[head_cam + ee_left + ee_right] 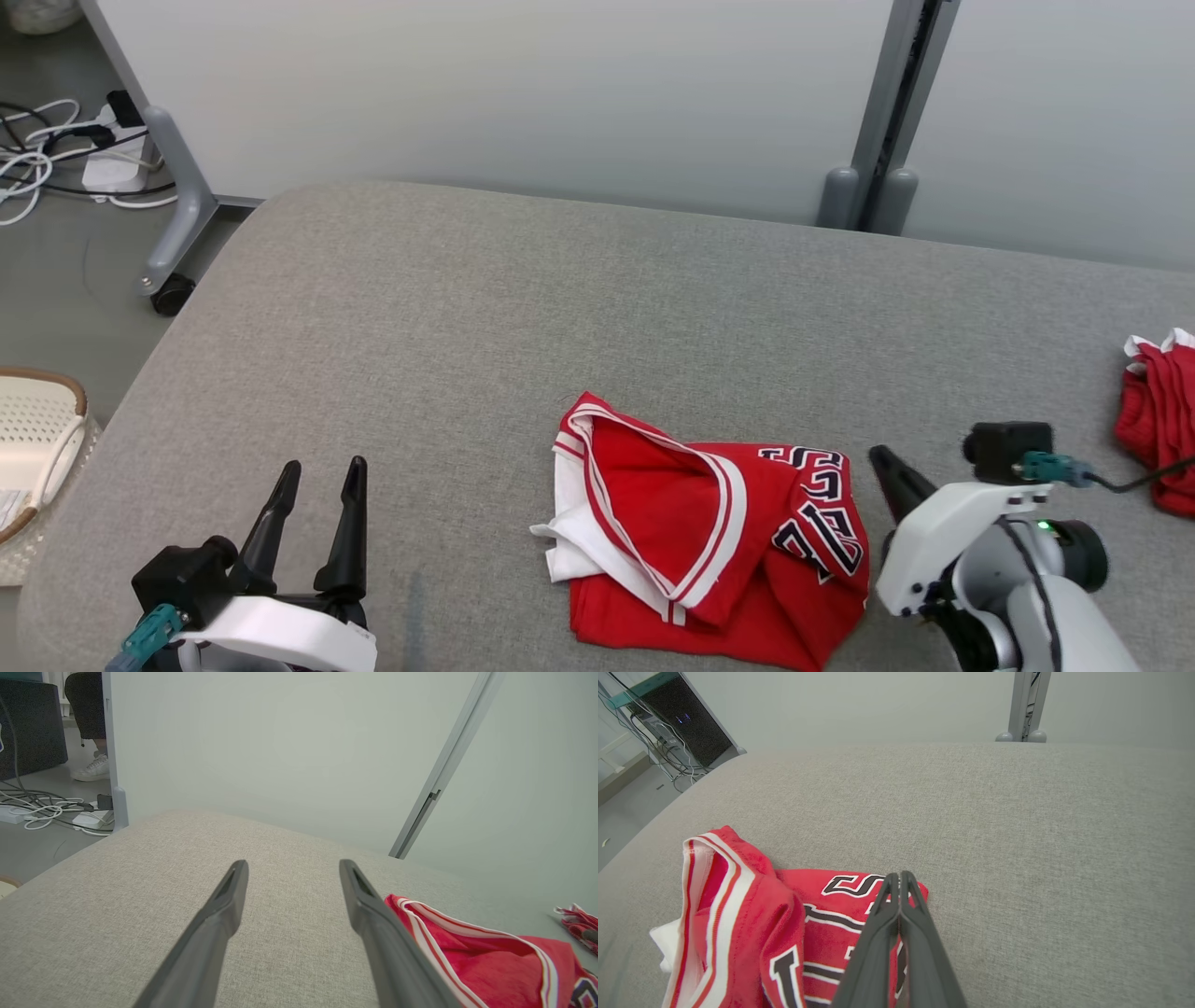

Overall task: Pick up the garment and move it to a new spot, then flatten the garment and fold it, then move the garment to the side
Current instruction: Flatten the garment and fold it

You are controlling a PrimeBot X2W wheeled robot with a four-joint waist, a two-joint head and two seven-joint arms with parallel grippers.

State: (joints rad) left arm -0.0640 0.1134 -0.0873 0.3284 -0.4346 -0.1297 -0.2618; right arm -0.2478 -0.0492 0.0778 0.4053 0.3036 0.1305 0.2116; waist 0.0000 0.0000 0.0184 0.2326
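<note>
Red jersey, the garment (709,541), lay crumpled on the grey padded table (448,299), at the near edge and a bit right of the middle. The striped white-and-red trim opening faced up on its left half. Dark block lettering with white outlines was on its right half. A white inner layer stuck out at its left side.

The right gripper (885,459) sat at the garment's right edge with its fingers pressed together. In the right wrist view the closed tips of the right gripper (896,876) lined up with the far right corner of the garment (784,933), by the lettering. I couldn't tell whether any cloth was pinched between them.

The left gripper (324,465) was at the near left of the table, well apart from the garment. Its fingers stood apart with nothing between them; the left wrist view of the left gripper (293,864) showed bare table fabric in the gap.

A second red bundle (1158,429) with white trim lay at the table's right edge, well apart from the garment.

Off the table there was a pale basket (37,439) on the left, and cables (37,159) on the floor far left. Pale partition panels (513,84) stood behind the table. A person's white shoe (91,770) was on the floor past the partition.
</note>
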